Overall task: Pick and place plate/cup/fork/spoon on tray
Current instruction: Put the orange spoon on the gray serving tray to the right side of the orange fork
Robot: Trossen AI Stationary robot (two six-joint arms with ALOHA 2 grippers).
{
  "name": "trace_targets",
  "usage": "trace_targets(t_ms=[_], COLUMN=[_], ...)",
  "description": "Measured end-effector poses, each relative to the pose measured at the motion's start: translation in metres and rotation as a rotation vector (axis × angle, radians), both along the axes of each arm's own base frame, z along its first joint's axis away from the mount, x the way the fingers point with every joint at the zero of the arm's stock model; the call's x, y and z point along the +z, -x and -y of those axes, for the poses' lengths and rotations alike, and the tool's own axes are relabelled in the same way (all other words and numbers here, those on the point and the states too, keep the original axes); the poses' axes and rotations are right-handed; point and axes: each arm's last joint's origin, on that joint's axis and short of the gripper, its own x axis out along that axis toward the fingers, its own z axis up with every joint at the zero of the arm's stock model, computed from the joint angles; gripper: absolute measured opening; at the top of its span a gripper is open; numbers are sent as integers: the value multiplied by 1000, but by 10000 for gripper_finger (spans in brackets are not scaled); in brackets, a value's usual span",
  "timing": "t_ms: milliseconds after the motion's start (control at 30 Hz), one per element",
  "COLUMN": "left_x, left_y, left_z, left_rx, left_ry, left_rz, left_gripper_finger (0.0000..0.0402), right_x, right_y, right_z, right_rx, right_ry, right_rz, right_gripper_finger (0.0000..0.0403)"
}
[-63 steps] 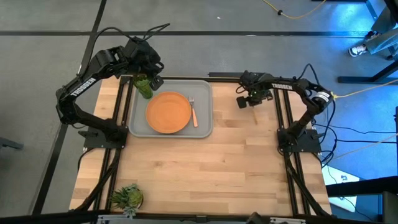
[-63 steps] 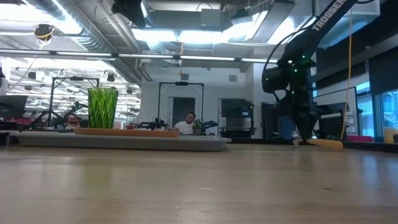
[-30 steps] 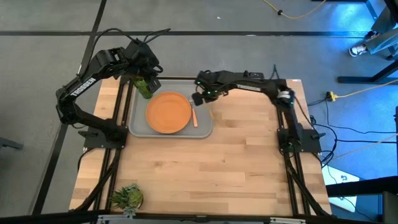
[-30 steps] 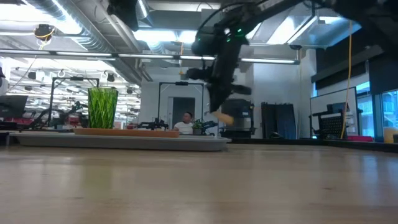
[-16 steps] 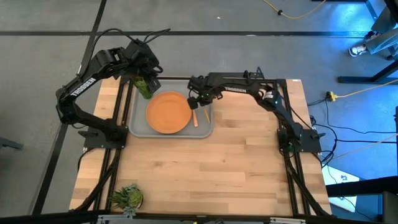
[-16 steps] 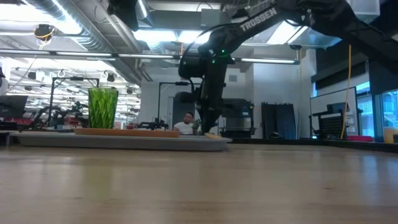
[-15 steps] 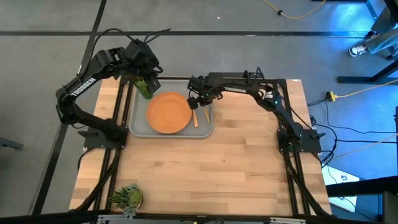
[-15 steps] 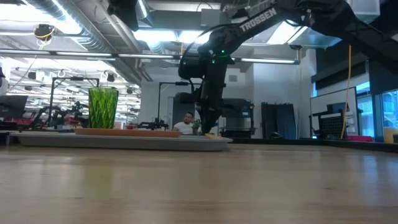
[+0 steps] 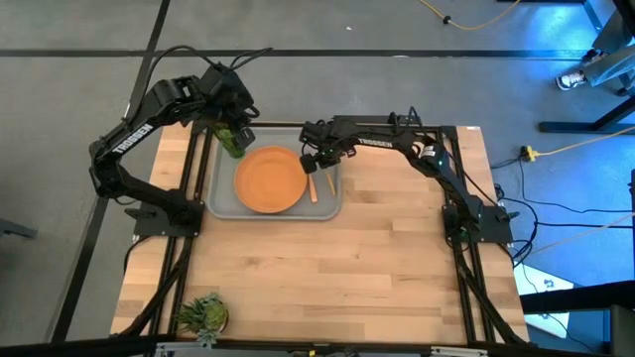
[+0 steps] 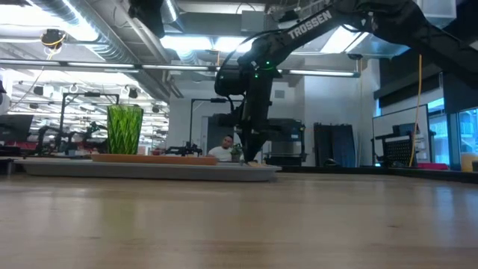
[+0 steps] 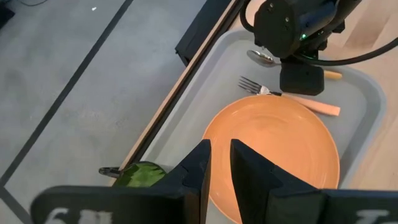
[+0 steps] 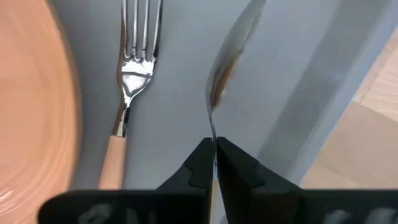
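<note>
The grey tray (image 9: 220, 193) lies at the table's far left. On it are the orange plate (image 9: 269, 178), the green cup (image 9: 230, 141) at its far left corner, and the fork (image 9: 310, 180) to the right of the plate. My right gripper (image 9: 319, 161) is low over the tray, between the fork and the tray's right rim, and is starting to open around the spoon (image 12: 231, 56). My left gripper (image 9: 236, 117) hangs above the cup, a little open and empty; the cup shows below it in the left wrist view (image 11: 142, 175). My right gripper has the spoon's thin metal neck (image 12: 212, 127) between its two fingers, just behind the bowl. The fingers come from above, pointing down, and lie across the spoon. The spoon runs beside the fork (image 12: 134, 68), low over the tray floor (image 12: 180, 93), its bowl turned partly on edge. I cannot tell whether it touches the tray.
A spiky green plant-like object (image 9: 203, 314) lies at the table's near left corner. Bare wooden table (image 9: 397, 258) spreads to the right of and in front of the tray. In the low view a person (image 10: 226, 147) sits in the room beyond the table.
My right gripper has carried the spoon toward the table's left edge. The spoon was low over the bare table to the right of the tray and is now low over the tray floor beside the fork. The gripper was shut on it and is now starting to open.
</note>
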Motion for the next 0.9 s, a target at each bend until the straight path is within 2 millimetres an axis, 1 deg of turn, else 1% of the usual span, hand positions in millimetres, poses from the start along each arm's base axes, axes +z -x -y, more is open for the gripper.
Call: trace_targets(t_ms=[400,533,700,800,900], left_x=[-2,-2,-2,-2,-2], left_y=[2,2,2,2,2], left_z=[1,1,1,1,1], left_rx=[1,1,2,9,11], left_ry=[14,14,15,19,20], left_rz=[-21,-21,-20,-16,-15], left_gripper_finger=[53,53,53,53,53], right_x=[0,7,22,24,23], right_y=[0,-3,-7,-12,-16], right_z=[0,1,3,9,15], right_rx=[4,48,112,160,190], right_ry=[1,18,49,76,105], right_rz=[1,16,46,100,156], right_gripper_finger=[27,28,28,26,11])
